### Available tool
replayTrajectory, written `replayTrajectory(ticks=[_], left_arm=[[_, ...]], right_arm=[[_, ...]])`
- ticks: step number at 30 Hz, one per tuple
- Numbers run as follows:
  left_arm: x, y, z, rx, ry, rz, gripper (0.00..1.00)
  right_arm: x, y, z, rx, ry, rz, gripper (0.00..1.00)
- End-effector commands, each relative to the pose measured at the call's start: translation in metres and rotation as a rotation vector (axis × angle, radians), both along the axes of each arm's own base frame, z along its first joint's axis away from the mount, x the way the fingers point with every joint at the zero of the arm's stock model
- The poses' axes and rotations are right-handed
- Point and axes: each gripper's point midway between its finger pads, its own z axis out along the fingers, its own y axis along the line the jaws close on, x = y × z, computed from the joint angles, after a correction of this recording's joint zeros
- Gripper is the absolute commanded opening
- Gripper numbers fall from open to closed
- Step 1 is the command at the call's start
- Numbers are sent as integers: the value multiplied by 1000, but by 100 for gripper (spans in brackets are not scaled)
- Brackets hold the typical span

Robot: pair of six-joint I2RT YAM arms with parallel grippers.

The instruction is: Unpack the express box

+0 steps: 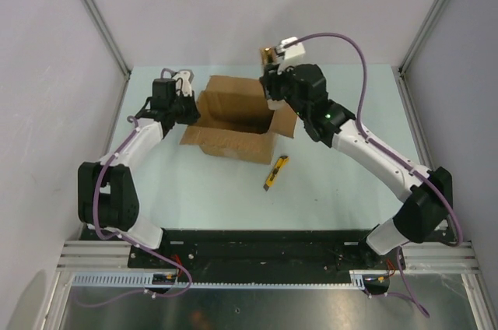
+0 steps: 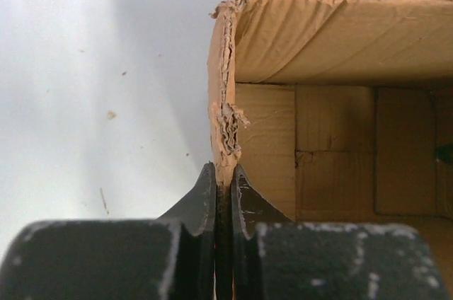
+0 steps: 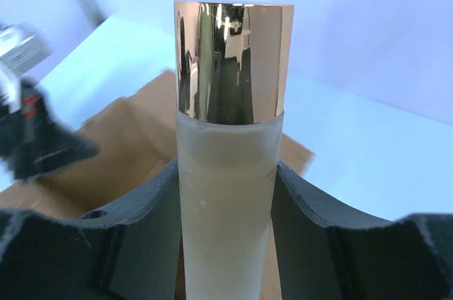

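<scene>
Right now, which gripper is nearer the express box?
Left. The left gripper grips the express box by one wall; the right gripper holds a gold-capped bottle above it.

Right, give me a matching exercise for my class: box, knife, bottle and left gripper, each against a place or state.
Column one:
1 express box
2 utility knife
3 gold-capped bottle
4 left gripper

Column two:
A held in the right gripper
B lying on the table
C clamped on a cardboard wall
D flaps open

Pairs: 1-D, 2-B, 3-A, 4-C

Open express box [image 1: 233,142], utility knife [image 1: 275,173] nearby
</scene>
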Motion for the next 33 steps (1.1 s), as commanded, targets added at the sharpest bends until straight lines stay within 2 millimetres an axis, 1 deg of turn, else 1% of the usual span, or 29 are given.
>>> replayTrajectory(ticks=[1, 2, 3, 4, 6, 7, 8, 10, 12, 13, 14, 15, 16, 18, 19, 20, 21, 22, 23, 25, 26, 27, 28, 29, 30, 31, 32, 33], left_arm=[[4, 25, 36, -20, -73, 200, 0], [2, 29, 36, -30, -64, 237, 0], [1, 33, 36, -29, -61, 262, 0], [-2, 38, 35, -26, -54, 287, 0], [-4, 48, 32, 4, -49, 339, 0], [-6, 53, 34, 16, -52, 366, 1], [-7, 61, 33, 34, -53, 406, 2], [-9, 66, 33, 43, -44, 432, 10], [-10, 65, 32, 37, -30, 439, 20], [-11, 65, 32, 36, -25, 439, 23], [-12, 65, 32, 31, -18, 440, 26], [-13, 64, 32, 28, -9, 438, 33], [-13, 63, 33, 19, -8, 437, 35], [-14, 58, 36, 0, -1, 418, 43], [-14, 56, 39, -12, -2, 415, 45], [-14, 54, 41, -21, -3, 407, 48], [-15, 50, 45, -36, -6, 391, 58], [-14, 49, 48, -45, -8, 386, 61], [-14, 47, 51, -54, -12, 378, 61], [-13, 45, 62, -70, -25, 373, 66], [-13, 46, 66, -75, -30, 376, 70], [-14, 42, 75, -95, -36, 359, 74], [-14, 42, 79, -105, -38, 357, 77], [-16, 42, 81, -107, -34, 359, 83], [-15, 43, 89, -114, -45, 362, 89], [-17, 43, 95, -129, -47, 371, 99], [-20, 45, 99, -135, -43, 383, 100], [-22, 47, 105, -143, -51, 395, 100]], right_arm=[[21, -69, 60, 162, -220, -331, 0], [22, -79, 64, 186, -247, -371, 0], [23, -85, 48, 171, -239, -403, 0], [25, -99, 50, 185, -276, -481, 0], [28, -111, 42, 183, -300, -528, 0], [30, -119, 31, 188, -315, -565, 0], [33, -125, 26, 187, -323, -577, 0], [37, -131, 10, 218, -343, -588, 0], [43, -138, -5, 228, -353, -584, 0], [43, -141, -12, 240, -370, -581, 0], [44, -142, -17, 237, -377, -575, 0], [46, -139, -26, 218, -385, -546, 0], [43, -142, -34, 203, -420, -544, 0], [39, -143, -41, 193, -463, -528, 0], [37, -144, -41, 210, -497, -523, 0], [34, -145, -54, 192, -492, -516, 0], [32, -145, -58, 197, -496, -509, 0], [31, -148, -57, 215, -514, -506, 0], [28, -149, -66, 217, -504, -496, 0], [26, -152, -67, 244, -517, -488, 0], [26, -152, -72, 246, -514, -486, 0], [25, -153, -72, 268, -521, -483, 0], [26, -154, -75, 271, -518, -483, 0], [27, -155, -80, 275, -511, -482, 0], [27, -153, -82, 285, -507, -474, 0], [28, -153, -85, 285, -502, -473, 0], [30, -152, -91, 278, -493, -471, 0], [30, -151, -92, 283, -496, -466, 0]])
